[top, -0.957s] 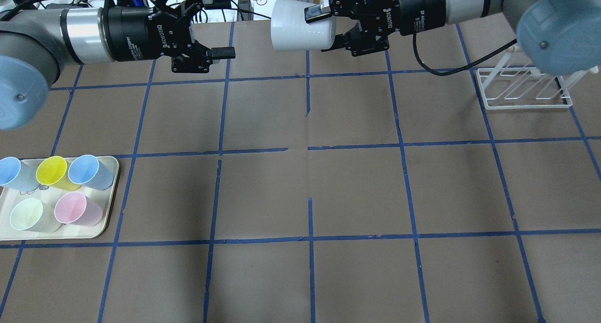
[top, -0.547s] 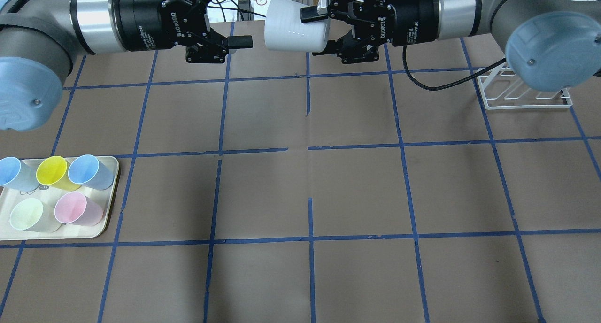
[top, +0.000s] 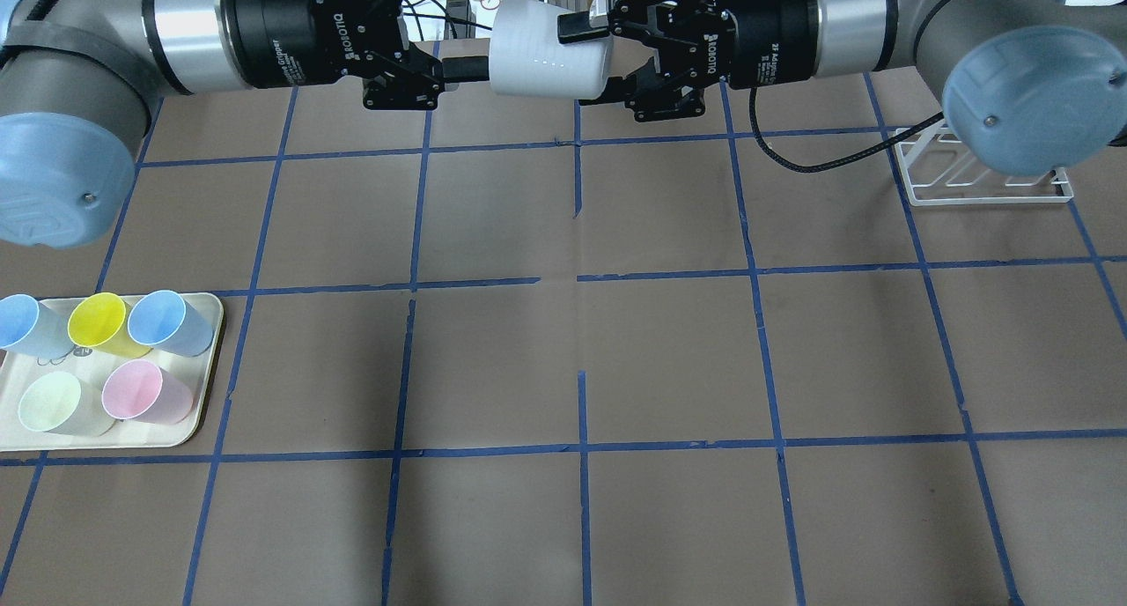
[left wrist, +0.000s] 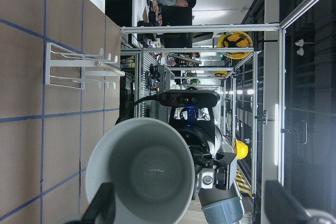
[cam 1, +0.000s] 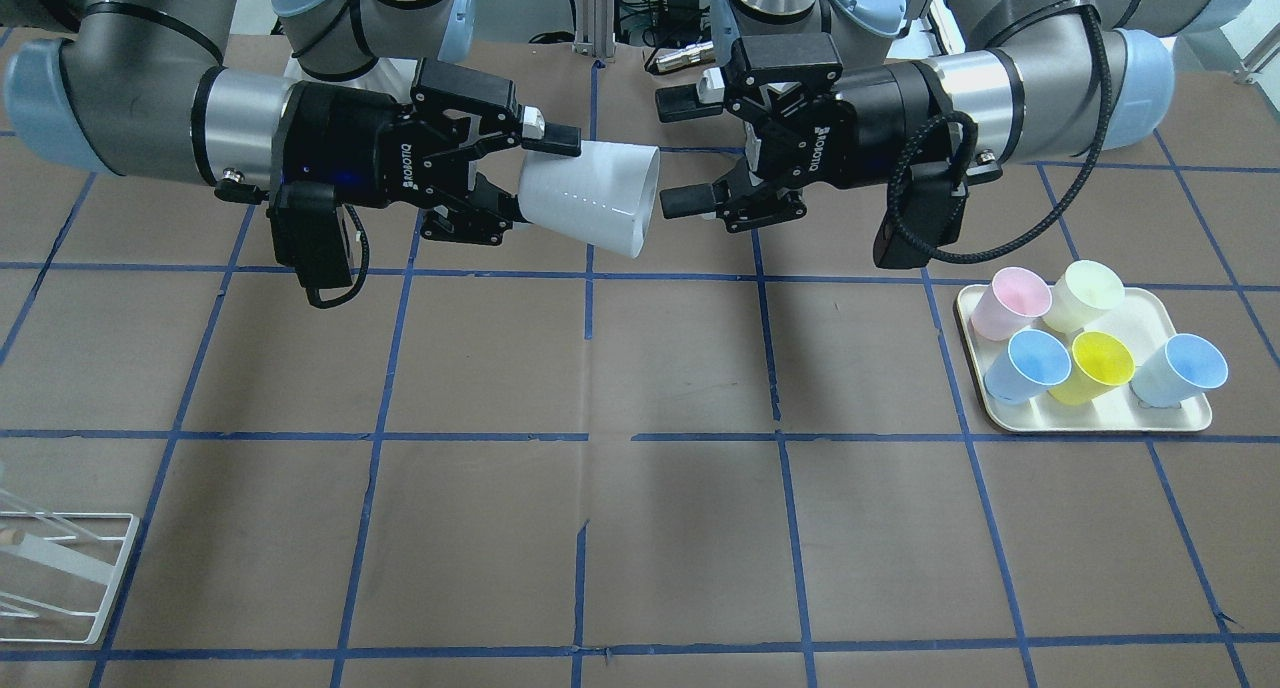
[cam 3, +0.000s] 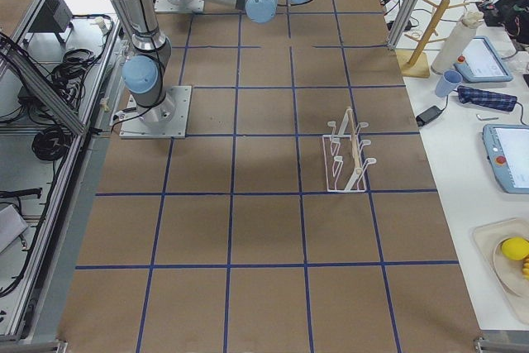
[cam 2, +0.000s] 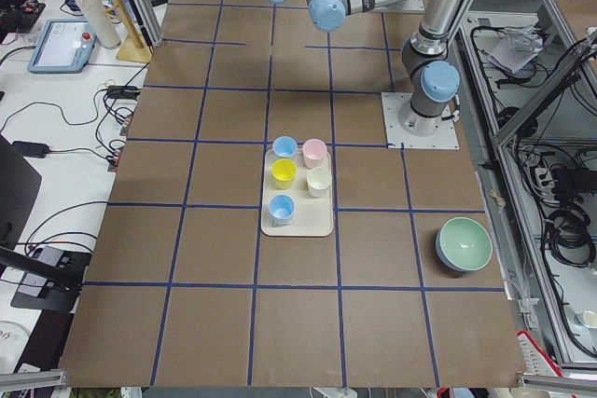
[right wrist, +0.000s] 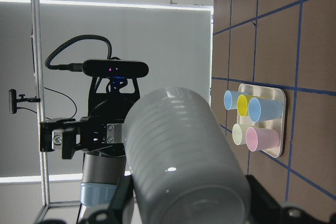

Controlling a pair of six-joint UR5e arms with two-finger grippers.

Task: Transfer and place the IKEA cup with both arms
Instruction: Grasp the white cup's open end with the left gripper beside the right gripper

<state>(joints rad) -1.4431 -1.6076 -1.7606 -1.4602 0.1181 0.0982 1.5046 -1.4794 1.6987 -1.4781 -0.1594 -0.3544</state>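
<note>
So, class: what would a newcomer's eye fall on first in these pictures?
The pale grey cup, held sideways in mid-air, its base clamped in the right tool. The left tool stands open right at its mouth. Then the five coloured cups on a tray on the robot's left side.

ROBOTIQ printed on the left gripper [cam 1: 668,153], ROBOTIQ on the right gripper [cam 1: 540,183]

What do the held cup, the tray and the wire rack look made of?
IKEA cup: likely plastic, pale grey, semi-gloss; small light glints. Tray: cream, matte, probably plastic; moulded rounded rim. Rack: thin white rods, likely coated metal wire.
</note>
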